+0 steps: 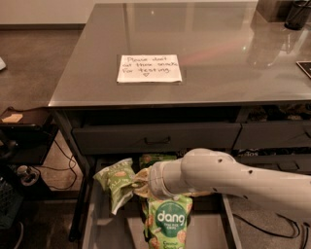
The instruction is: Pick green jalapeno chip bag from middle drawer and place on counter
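Shelving (22,119), low and dark, stands at the far left, well apart from the gripper, and holds a small tan scrap too dim to name; thin cables (62,160) trail over the floor beside it. Up and to the left of the gripper begins the counter (218,58), a glossy grey top whose far right side runs out of view, and on it lies a white paper note (149,68) with handwriting that is only partly readable. Under the counter's edge, above the gripper, sits an upper drawer front (112,141) with a slim bar handle. Below it the middle drawer (104,232) is pulled out, its near end cut off by the bottom edge. The green jalapeno chip bag (116,181) is inside this drawer, tilted near the left wall, just left of the gripper and touching it. The gripper (141,178) is low over the drawer at the end of the white arm (228,177), mostly hidden by the wrist, but it is closed on the bag. Just below and right of the gripper a dang bag (167,221) stands upright, its top behind the arm and its foot cut off. Behind the gripper a second green bag (156,159) peeks out, largely covered. The arm leaves at the right edge. At the counter's far right corner a dark container (297,13) is cropped by the top edge.
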You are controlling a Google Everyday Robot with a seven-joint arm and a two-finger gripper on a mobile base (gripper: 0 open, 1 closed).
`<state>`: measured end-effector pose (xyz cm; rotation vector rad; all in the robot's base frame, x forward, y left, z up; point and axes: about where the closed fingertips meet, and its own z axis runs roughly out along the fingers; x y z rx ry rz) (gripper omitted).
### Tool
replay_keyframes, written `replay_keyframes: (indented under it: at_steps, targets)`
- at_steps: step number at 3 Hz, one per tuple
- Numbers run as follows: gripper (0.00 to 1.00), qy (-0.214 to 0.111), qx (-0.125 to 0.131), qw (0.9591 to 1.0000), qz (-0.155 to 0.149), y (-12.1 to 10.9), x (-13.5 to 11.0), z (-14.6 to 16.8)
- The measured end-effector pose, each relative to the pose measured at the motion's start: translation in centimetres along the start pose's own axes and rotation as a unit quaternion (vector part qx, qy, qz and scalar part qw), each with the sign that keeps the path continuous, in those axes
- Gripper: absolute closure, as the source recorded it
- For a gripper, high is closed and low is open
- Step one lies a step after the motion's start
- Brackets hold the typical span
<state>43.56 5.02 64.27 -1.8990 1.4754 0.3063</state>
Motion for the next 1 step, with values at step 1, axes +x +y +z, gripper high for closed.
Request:
replay_keyframes:
  at_steps: [1]
  targets:
    - [1.0, 0.006, 0.008, 0.9999, -0.002, -0.31, -1.47, -4.49]
